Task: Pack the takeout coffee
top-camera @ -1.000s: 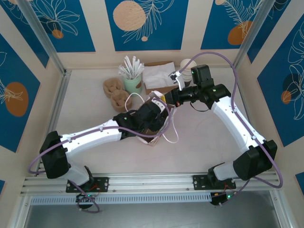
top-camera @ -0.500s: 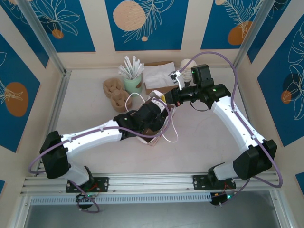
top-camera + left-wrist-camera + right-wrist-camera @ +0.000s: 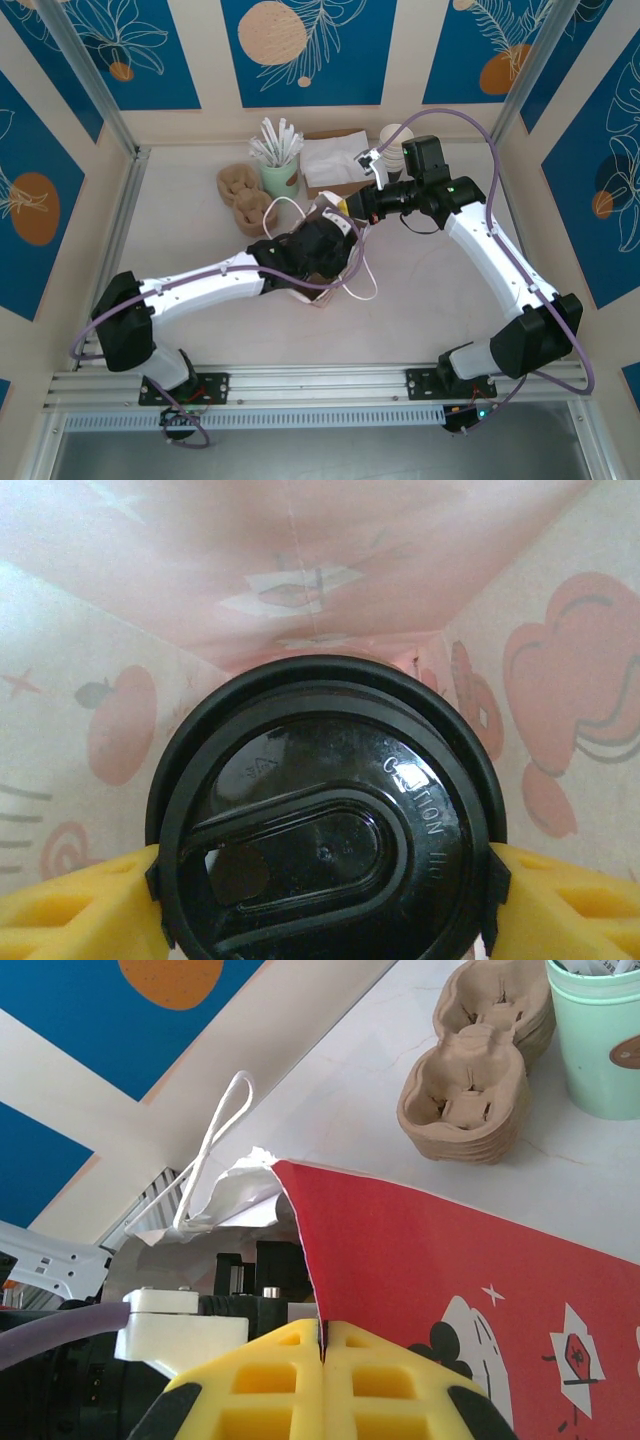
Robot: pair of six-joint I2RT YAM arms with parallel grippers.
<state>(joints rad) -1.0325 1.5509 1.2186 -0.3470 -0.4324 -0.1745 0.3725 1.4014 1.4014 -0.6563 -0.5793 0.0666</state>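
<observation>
Red paper bag with white cord handles stands mid-worktop in the overhead view. The left arm has slid a little farther forward over the last second, sinking its left end effector deeper into the bag's mouth. The right end effector has not moved at the rim.

From the left wrist, the takeout coffee's round black plastic lid sits clamped between yellow foam pads, with the bag's pale pink inner walls all round. The cup is inside the bag and probably close to its floor, so letting go and withdrawing should remain.

From the right wrist, the yellow fingers are pressed together on the bag's torn upper edge, holding it open.
</observation>
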